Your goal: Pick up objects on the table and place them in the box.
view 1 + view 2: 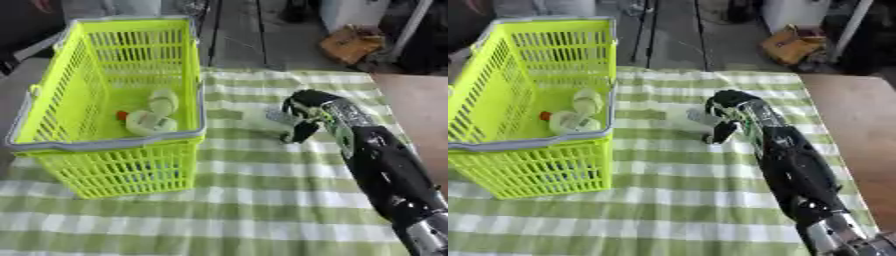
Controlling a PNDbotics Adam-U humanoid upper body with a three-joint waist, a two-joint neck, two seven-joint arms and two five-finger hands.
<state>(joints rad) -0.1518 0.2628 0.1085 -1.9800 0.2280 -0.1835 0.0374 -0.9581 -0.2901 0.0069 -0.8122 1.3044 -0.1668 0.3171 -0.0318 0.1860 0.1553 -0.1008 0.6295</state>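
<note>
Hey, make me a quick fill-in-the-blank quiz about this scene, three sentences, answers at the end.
1. The basket on the table is bright ____ plastic with a grey rim.
2. The only robot hand in view is the ____ hand.
3. The tablecloth has a green and ____ check pattern.

Missing words: yellow-green; right; white

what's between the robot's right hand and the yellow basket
A pale object lies on the checked cloth right at the right hand, whose fingers curl toward it. From it to the basket wall only bare cloth shows, clearest in the left eye view.
</note>
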